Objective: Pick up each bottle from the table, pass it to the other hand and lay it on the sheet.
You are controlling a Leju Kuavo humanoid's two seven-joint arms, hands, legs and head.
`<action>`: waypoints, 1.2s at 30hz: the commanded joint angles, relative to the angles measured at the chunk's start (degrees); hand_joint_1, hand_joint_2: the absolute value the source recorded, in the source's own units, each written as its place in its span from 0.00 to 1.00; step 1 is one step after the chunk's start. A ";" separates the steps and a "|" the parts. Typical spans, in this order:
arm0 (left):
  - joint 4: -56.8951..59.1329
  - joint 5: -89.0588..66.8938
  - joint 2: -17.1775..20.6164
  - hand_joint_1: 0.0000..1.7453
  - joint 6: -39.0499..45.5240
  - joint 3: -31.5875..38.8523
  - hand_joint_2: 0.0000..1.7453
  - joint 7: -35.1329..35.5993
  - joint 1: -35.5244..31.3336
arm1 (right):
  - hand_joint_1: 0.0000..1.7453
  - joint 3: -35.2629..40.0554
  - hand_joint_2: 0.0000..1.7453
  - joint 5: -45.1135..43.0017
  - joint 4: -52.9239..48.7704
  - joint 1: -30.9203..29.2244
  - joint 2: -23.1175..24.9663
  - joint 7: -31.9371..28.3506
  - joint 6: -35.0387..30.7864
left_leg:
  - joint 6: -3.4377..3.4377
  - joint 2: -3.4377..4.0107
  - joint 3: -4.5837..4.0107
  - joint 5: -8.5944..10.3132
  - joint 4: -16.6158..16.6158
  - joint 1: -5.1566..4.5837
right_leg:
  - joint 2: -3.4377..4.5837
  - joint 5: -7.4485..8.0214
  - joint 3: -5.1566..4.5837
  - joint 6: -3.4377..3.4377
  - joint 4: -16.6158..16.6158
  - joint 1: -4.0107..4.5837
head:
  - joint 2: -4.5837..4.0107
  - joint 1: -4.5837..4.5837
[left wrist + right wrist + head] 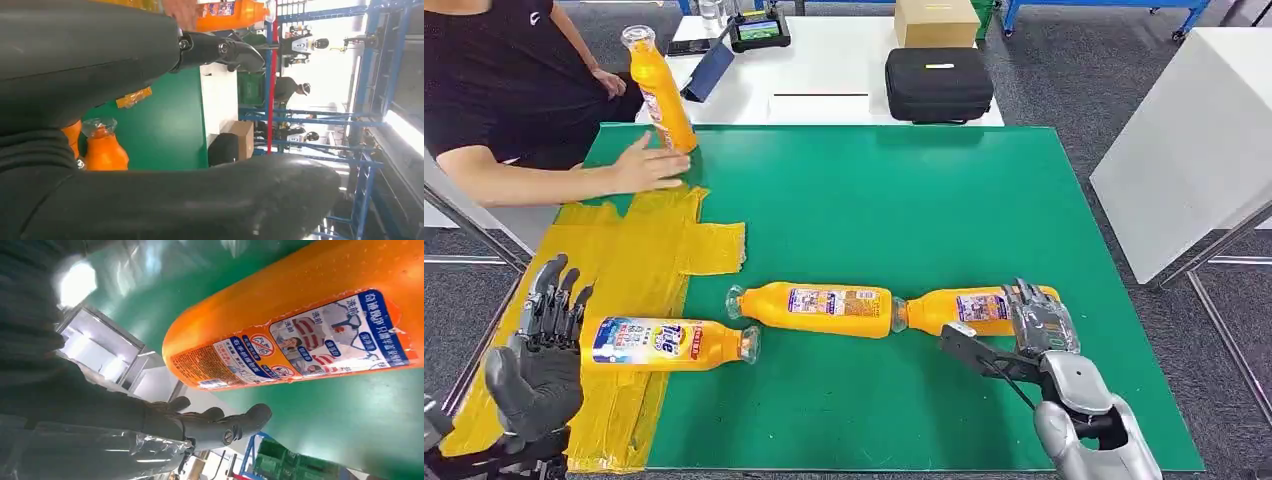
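Note:
One orange bottle (664, 343) lies on the yellow sheet (639, 255) at the table's left. My left hand (544, 340) stands open just left of it, fingers (220, 50) spread and holding nothing. Two more orange bottles lie end to end on the green mat: a middle one (814, 308) and a right one (969, 308). My right hand (1039, 322) hovers over the right bottle's base end. In the right wrist view its fingers (225, 422) stay stretched out, apart from that bottle (300, 325). A person's hand (649, 165) rests beside an upright bottle (659, 90) at the far left.
A black case (939, 83) and a cardboard box (936, 20) sit on the white table beyond the green mat (904, 200). A tablet (759, 30) lies there too. A white table (1194, 130) stands to the right. The person sits at the far left corner.

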 commanded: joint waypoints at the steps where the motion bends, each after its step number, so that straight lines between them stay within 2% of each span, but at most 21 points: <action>1: 1.36 -0.29 -2.05 0.00 -0.11 1.61 0.00 0.54 -0.54 | 0.00 -0.80 1.00 0.25 2.46 -1.84 -0.23 -0.28 0.45 | -0.14 0.05 0.13 -0.04 -0.03 0.03 | -0.02 -0.03 0.13 0.01 -0.05 0.02 | 0.00 0.00; 4: 1.31 0.26 -2.44 0.00 -0.79 2.64 0.00 0.72 -0.60 | 0.00 -0.61 1.00 -0.03 2.06 -2.00 -1.17 -0.14 0.35 | -0.15 0.02 0.16 -0.05 -0.03 0.03 | -0.06 -0.05 0.16 0.02 -0.05 0.03 | 0.00 0.00; 7: 2.46 0.36 -2.96 0.00 -1.78 3.30 0.00 1.44 -2.79 | 0.00 0.05 1.00 -0.50 4.27 -5.28 -1.28 0.17 0.60 | -0.18 0.12 0.19 -0.08 -0.01 0.04 | 0.03 -0.03 0.17 0.02 -0.04 0.04 | 0.00 0.00; 14: 2.70 0.12 -3.35 0.00 -2.53 3.53 0.00 1.79 -3.06 | 0.00 0.61 1.00 -1.10 7.13 -8.45 -1.20 0.90 0.87 | -0.22 0.14 0.28 -0.08 -0.04 0.05 | 0.03 -0.04 0.24 0.01 -0.06 0.04 | 0.00 0.00; 21: 3.62 0.51 -2.43 0.00 -3.06 2.93 0.00 1.45 -3.25 | 0.00 1.18 1.00 -1.34 8.67 -9.79 -0.33 1.00 0.85 | -0.22 0.11 0.32 -0.07 -0.08 0.04 | -0.01 -0.05 0.28 0.02 -0.09 0.03 | 0.00 0.00; 28: 5.36 1.88 -1.65 0.00 -2.61 1.29 0.00 1.53 -6.36 | 0.00 3.02 1.00 -1.55 14.88 -13.17 0.42 0.60 0.74 | -0.17 0.09 0.22 -0.01 -0.07 0.02 | 0.01 0.01 0.20 0.01 -0.08 0.02 | 0.00 0.00; 31: 5.44 1.88 -1.68 0.00 -2.58 1.20 0.00 1.53 -6.45 | 0.00 3.14 1.00 -1.56 15.45 -13.30 0.41 0.56 0.77 | -0.33 0.12 0.42 -0.08 -0.09 0.09 | -0.03 -0.04 0.43 0.01 -0.13 0.08 | 0.00 0.00; 36: 7.06 2.61 -1.54 0.00 -3.27 -0.46 0.00 2.47 -9.59 | 0.00 5.88 1.00 -2.54 24.26 -18.09 0.78 0.34 0.49 | -0.24 0.12 0.31 -0.03 -0.07 0.06 | 0.01 -0.02 0.29 0.01 -0.09 0.05 | 0.00 0.00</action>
